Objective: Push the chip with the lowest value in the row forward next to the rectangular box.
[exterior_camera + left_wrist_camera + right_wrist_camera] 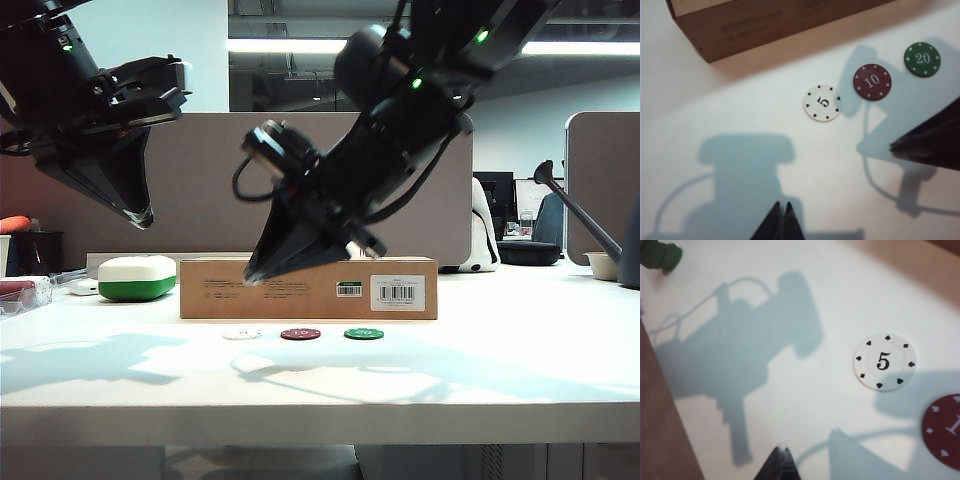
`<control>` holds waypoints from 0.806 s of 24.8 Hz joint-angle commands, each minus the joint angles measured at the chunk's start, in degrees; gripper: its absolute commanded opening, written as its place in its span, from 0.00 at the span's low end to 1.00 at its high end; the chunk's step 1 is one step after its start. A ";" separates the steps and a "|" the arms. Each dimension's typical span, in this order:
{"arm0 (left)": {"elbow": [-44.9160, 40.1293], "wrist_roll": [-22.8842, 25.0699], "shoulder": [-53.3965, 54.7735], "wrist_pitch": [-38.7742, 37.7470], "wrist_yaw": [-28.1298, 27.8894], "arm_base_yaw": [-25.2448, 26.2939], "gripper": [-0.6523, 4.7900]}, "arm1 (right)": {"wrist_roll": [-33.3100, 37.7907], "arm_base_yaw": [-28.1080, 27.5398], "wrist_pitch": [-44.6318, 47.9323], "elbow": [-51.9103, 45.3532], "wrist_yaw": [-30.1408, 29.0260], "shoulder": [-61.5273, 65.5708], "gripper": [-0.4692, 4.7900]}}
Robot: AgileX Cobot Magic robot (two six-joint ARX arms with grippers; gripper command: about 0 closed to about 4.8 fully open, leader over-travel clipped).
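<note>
The white chip (242,334) marked 5 (822,102) (885,361) lies flat at the left end of the row, beside the dark red 10 chip (301,334) (872,82) and the green 20 chip (364,334) (922,59). Behind the row stands the long brown rectangular box (308,288) (760,25). My right gripper (250,279) (782,448) is shut and empty, its tip hanging in front of the box, above the white chip. High at the left my left gripper (145,221) (782,205) is also shut with nothing in it.
A white-and-green rounded case (137,277) sits left of the box. A clear container (20,293) is at the far left edge. A bowl (605,265) and a watering can spout (580,215) stand at the far right. Bare table (320,385) lies in front of the chips.
</note>
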 commanded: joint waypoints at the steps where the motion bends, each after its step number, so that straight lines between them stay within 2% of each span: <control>1: 0.22 0.20 -0.17 0.68 0.02 -0.09 0.11 | -0.35 0.02 0.37 2.14 -0.33 2.84 0.07; 11: 0.22 0.20 -0.15 0.76 0.00 -0.09 0.11 | -0.55 0.31 0.20 6.95 0.17 8.55 0.07; 16: 0.22 0.20 -0.15 0.74 0.02 -0.09 0.11 | -0.13 1.90 -4.20 12.90 7.15 12.79 0.07; 20: 0.22 0.20 -0.15 0.79 0.00 -0.09 0.11 | -0.15 1.97 -3.89 13.09 10.08 12.98 0.07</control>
